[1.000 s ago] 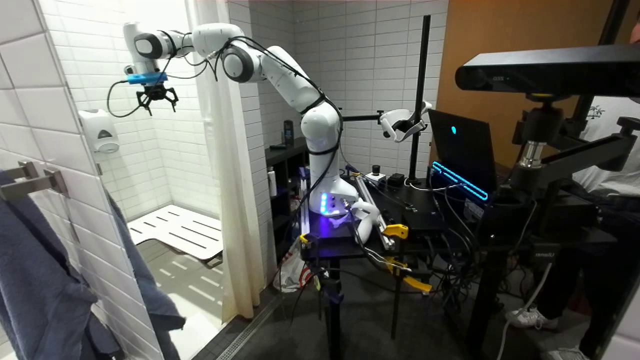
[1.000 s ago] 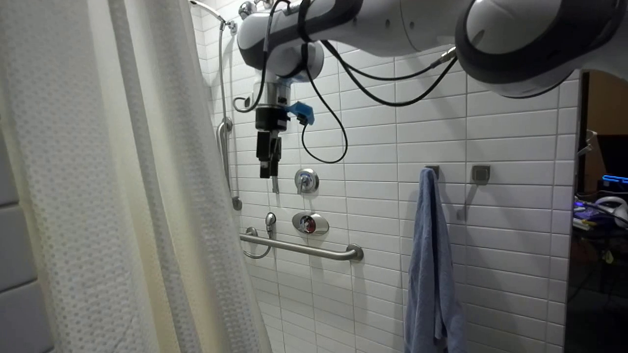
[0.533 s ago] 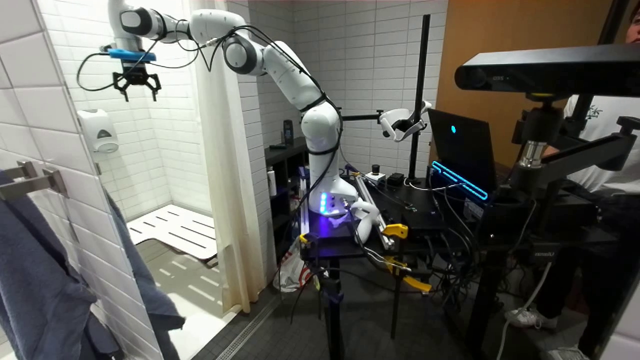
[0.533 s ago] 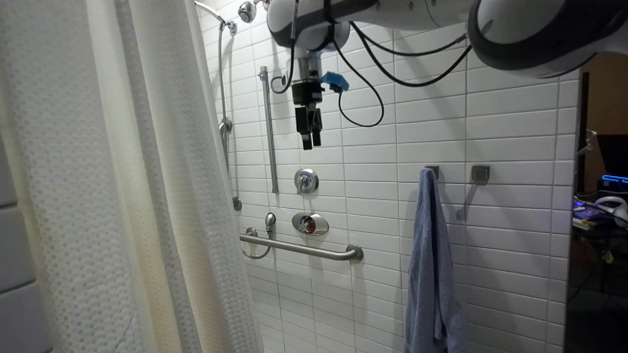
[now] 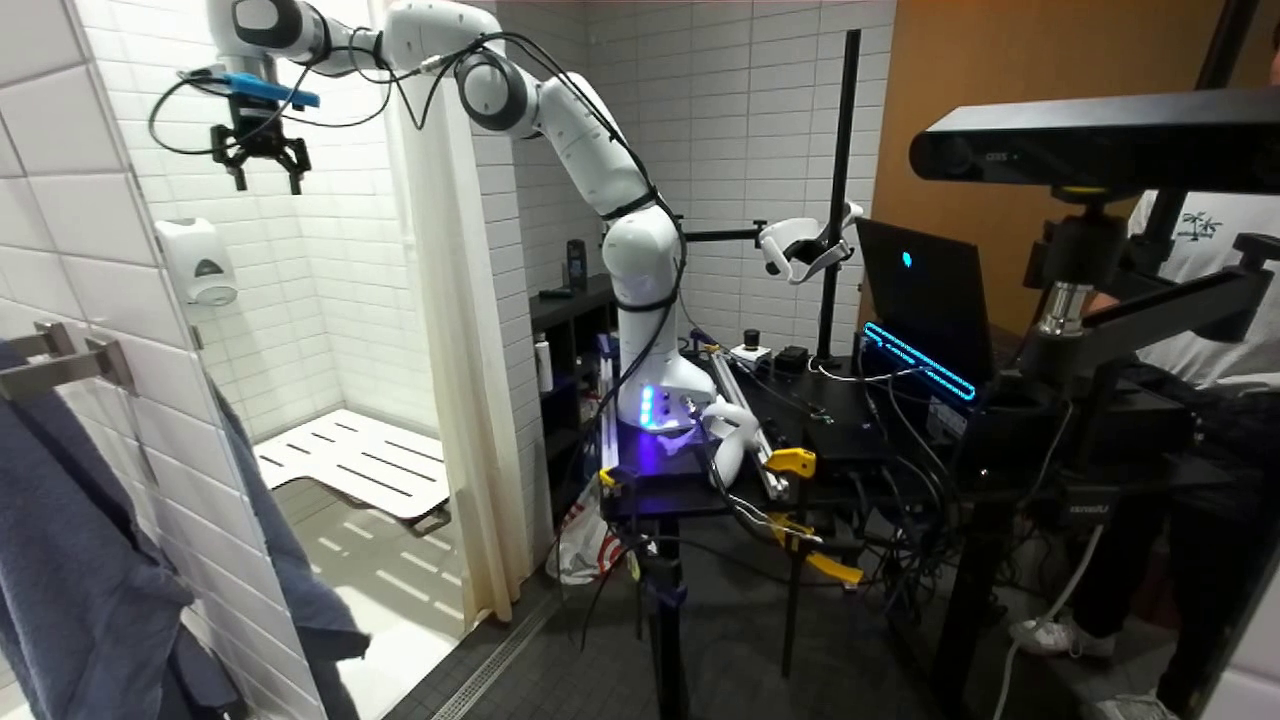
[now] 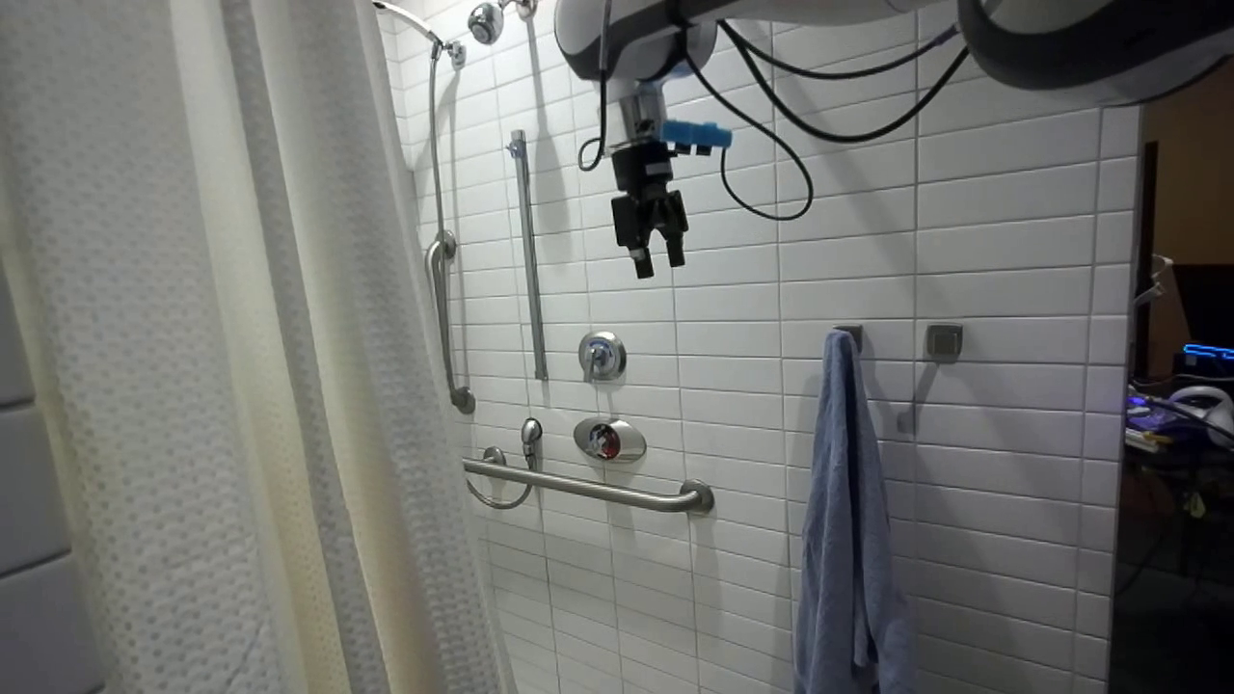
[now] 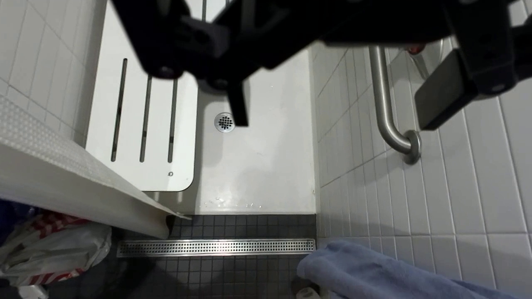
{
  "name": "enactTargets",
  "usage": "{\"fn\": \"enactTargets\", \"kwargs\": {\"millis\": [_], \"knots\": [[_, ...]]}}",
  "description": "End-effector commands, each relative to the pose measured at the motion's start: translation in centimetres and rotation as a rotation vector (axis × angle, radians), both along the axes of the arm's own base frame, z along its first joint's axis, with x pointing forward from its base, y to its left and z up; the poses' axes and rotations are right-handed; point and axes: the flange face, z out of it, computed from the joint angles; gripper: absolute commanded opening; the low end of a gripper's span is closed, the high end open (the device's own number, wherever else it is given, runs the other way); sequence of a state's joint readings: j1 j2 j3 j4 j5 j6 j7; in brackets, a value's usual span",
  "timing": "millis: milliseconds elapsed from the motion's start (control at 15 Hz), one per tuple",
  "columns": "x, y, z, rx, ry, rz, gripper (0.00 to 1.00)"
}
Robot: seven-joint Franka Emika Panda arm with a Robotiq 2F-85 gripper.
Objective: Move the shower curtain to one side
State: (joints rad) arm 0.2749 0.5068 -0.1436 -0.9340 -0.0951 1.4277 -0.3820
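Compared with a second ago, the fingers [image 5: 296,178] sit higher and farther to the upper left of the frame in an exterior view. In an exterior view the same fingers [image 6: 677,253] are farther right, near the upper middle, in front of the tiled wall [image 6: 848,241], and turned so that the gap between them shows. They are spread wide, hold nothing and stand well apart from the curtain; in the wrist view they reach down from the top of the frame, far from each other.

The shower curtain [image 6: 241,337] hangs in folds, filling the left of the frame there; seen from elsewhere, the shower curtain [image 5: 455,350] is a narrow strip left of centre. Its lower free edge there lies slightly farther right than before, showing a little more of the slatted seat [image 5: 355,455]. I take that as loose swaying, since nothing grips it.

For the task, the lift looks like a retreat: the curtain seems gathered to one side, so the job is probably close to done, unless it drifts back over the seat.
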Motion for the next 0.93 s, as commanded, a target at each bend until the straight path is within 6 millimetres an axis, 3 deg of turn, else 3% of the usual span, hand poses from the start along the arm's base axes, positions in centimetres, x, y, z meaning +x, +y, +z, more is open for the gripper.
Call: {"fn": "enactTargets", "kwargs": {"millis": [0, 600, 867], "knots": [[-0.3, -0.2, 0.0, 0.001, 0.001, -0.022, 1.00], [-1.0, -0.4, 0.1, 0.003, 0.006, -0.046, 1.00], [-1.7, -1.3, -0.7, -0.056, 0.123, -0.003, 1.00]]}}
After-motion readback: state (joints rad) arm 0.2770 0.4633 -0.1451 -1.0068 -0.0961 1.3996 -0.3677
